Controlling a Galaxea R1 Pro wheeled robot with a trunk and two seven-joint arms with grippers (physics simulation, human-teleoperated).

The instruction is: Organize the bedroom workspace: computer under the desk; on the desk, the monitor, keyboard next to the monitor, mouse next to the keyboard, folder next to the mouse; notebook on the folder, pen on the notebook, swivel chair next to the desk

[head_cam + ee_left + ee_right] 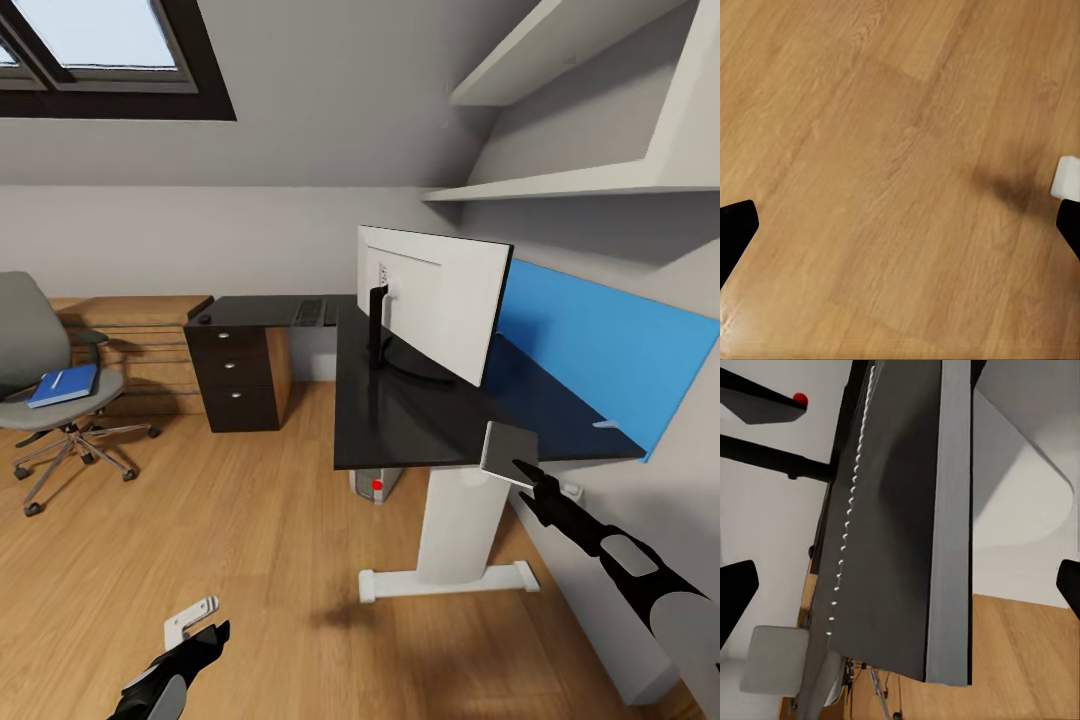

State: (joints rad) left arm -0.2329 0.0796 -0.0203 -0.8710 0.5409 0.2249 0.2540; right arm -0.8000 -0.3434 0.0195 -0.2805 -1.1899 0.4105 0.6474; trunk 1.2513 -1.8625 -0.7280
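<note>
Head view, item one: we have the right gripper (522,470) open around the notebook, its grey cover tilted at the near edge of the desk (400,420). Right wrist view confirms the open jaws: the dark cover with its pale edge (945,525) runs lengthwise between the finger tips.

Item two: the left gripper (205,628) hangs low over the floor (200,540), jaws spread apart and holding nothing.

Item three: the folder (64,385) lies on the seat of the swivel chair (40,390), well apart from the desk, so the base of the stack is not yet in place.

Item four: the monitor (440,300) stands on the desk, white back toward us; the keyboard (312,312) lies on the far wing, the mouse (205,319) near the corner above the drawer unit (235,375). The computer (376,484) sits under the desk.

Risks, as we judge them: the notebook is not gripped yet, so it may swing or slip; a clumsy reach could clip the desk edge or nudge the monitor's base. Setting it down first would leave it beneath the folder's proper spot.

Surface and room: glossy black top, likely slippery; blue panel (610,350) behind; light wood floor, sloped grey walls, skylight (100,50), white shelves (600,100).
</note>
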